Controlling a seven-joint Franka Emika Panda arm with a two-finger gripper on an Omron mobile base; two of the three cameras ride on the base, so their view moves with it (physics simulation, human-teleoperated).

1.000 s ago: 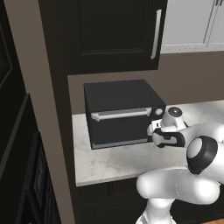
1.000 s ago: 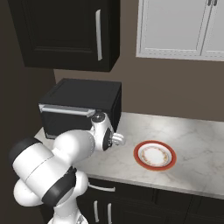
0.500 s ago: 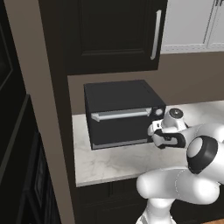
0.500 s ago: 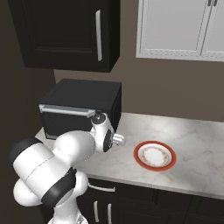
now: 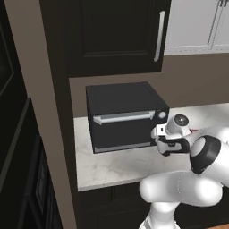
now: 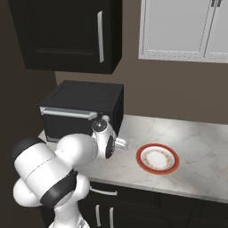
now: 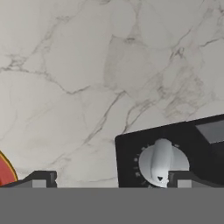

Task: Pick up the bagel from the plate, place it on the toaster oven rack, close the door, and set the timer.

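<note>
A white marble counter runs under dark upper cabinets, with the black toaster oven at its left end. The oven door is shut, its silver handle across the top. My gripper hangs just off the oven's right front corner, fingers wide apart and holding nothing, one tip beside the timer knob (white, ringed with tick marks). The plate lies right of the oven, well apart; I see no bagel on it.

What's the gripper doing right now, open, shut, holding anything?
Gripper: open and holding nothing, its fingers set wide apart, one fingertip beside the white timer knob on the toaster oven.
</note>
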